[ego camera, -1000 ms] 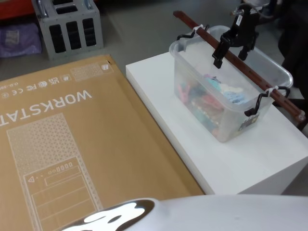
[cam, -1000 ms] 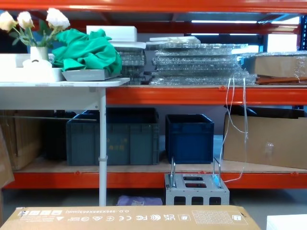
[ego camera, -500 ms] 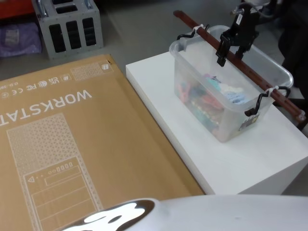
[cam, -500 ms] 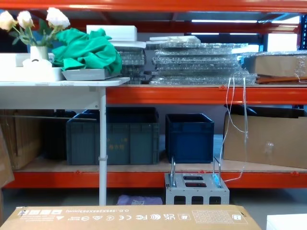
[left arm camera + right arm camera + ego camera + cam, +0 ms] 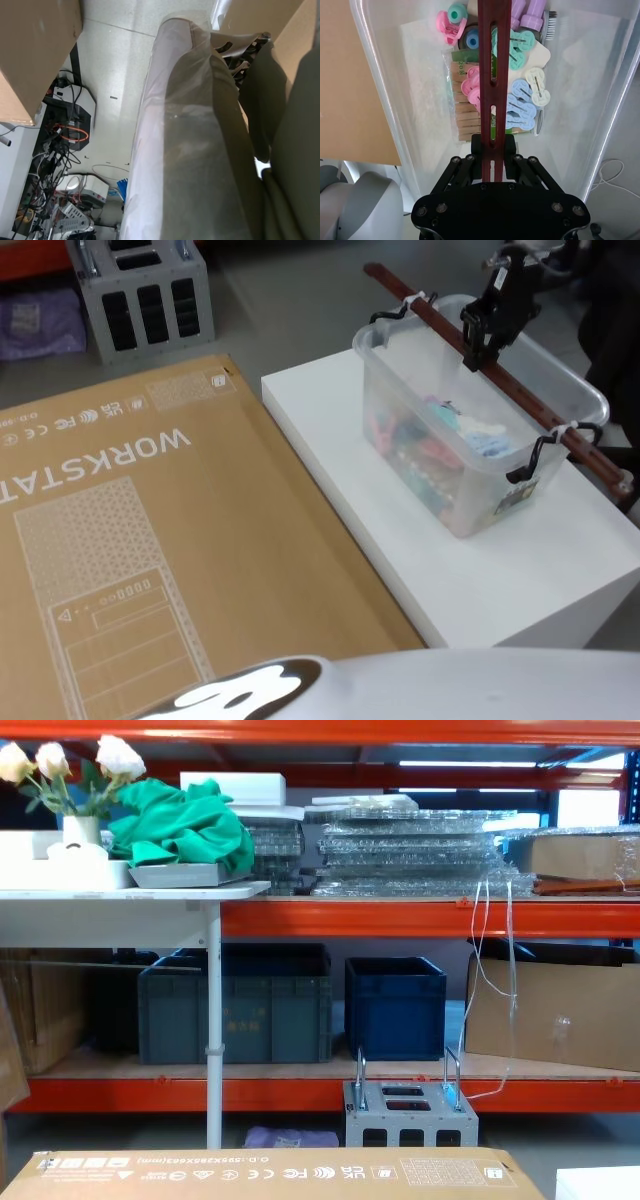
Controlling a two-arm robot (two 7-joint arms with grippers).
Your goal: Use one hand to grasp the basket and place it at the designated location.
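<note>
- A large flat brown cardboard box (image 5: 150,540) printed with white lettering lies in front of the robot on its left; its far edge (image 5: 270,1175) runs along the bottom of the chest view
- A white block-shaped platform (image 5: 520,570) stands just beside the box, on the robot's right
- The basket (image 5: 440,475), a clear plastic tub with a thick rim, stands upright on the far part of this platform, apart from the cardboard box; the right wrist view looks straight down into it past its wall (image 5: 395,100)
- A dark red slotted handle bar (image 5: 530,410) lies lengthwise across the open top of the basket, tied with white ties to a black wire loop (image 5: 535,455) at each end
- The right gripper (image 5: 470,355), black with jointed fingers, comes down from above near the middle of the basket's handle bar; its fingers (image 5: 509,147) are closed narrow against both sides of the handle bar (image 5: 493,60), holding it
- Clothes pegs (image 5: 520,105) in pink, teal, pale blue, cream and plain wood lie in a heap on the basket's floor, under the bar
</note>
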